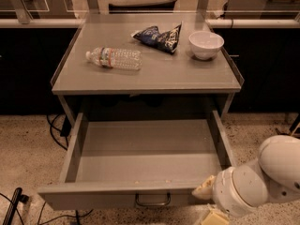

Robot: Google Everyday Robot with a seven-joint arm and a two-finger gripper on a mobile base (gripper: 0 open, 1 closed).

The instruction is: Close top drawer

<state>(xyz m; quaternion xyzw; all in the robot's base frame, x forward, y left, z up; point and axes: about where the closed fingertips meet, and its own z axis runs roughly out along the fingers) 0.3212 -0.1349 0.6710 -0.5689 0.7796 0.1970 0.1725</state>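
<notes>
The top drawer is a wide, deep grey metal drawer. It stands pulled far out from under the grey table and is empty inside. Its flat front panel faces me, with one dark loop handle at its centre. My gripper is at the bottom right, at the end of the bulky white arm. It sits right at the right end of the drawer's front panel. The arm hides most of it, and I cannot tell whether it touches the panel.
On the grey table top lie a clear plastic water bottle, a dark blue chip bag and a white bowl. Black cables run over the speckled floor at the left. A dark counter wall stands behind.
</notes>
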